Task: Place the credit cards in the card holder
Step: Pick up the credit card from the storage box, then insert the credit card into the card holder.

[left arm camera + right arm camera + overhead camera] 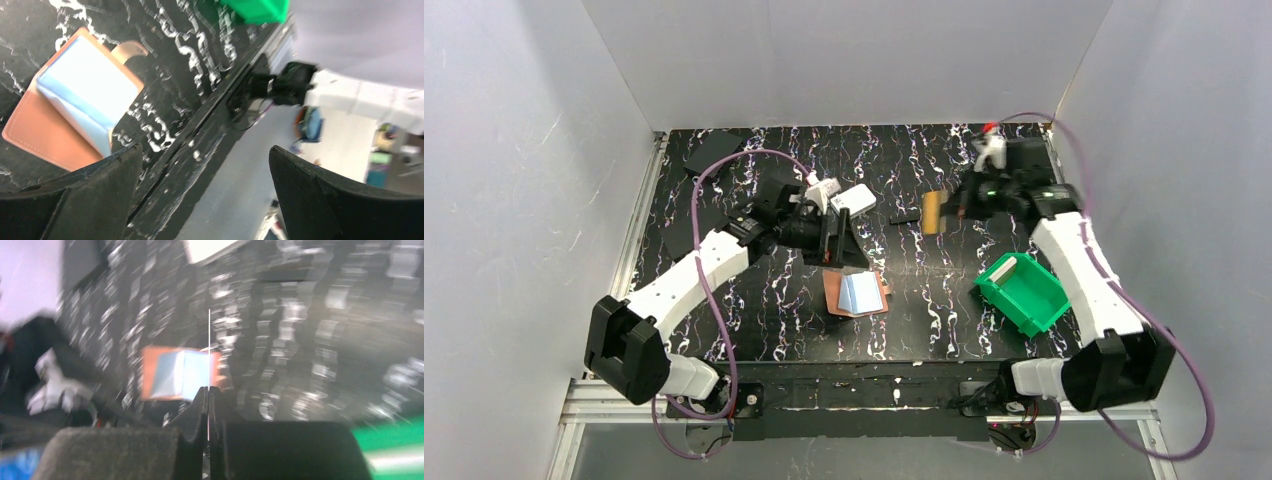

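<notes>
Early going, I'd say: the holder (856,293) lies open at 6 o'clock on the table (924,325), no card visibly in it, with the right gripper (951,210) pinching one card (933,212) at its 2 o'clock and the left gripper (832,250) spread, empty, at its 12.

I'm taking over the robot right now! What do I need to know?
Left gripper: open, empty, hovering just beyond the card holder.
Right gripper: shut on a thin gold-brown card, held on edge, beyond the green bin.
Card holder: lying open and flat, left of the green bin.
Done: one card picked up.
Left: bring that card over and slide it into the card holder. Whether any cards are already inside cannot be told.
</notes>
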